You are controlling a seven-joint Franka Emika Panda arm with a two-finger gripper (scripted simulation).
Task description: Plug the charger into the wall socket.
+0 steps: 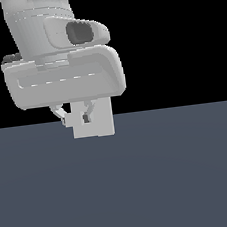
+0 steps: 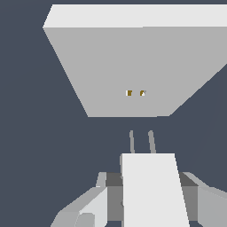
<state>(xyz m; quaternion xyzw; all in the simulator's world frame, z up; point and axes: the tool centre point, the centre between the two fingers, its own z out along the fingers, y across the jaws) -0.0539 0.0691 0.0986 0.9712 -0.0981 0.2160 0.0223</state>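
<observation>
Gripper closed on the charger — prongs facing the wall socket.

A flat, dark slate-blue floor fills the lower half of the exterior view, plain and unmarked, a shade lighter toward its middle. Above its straight horizon lies a solid black backdrop. The wrist view shows the same slate-blue surface.
</observation>
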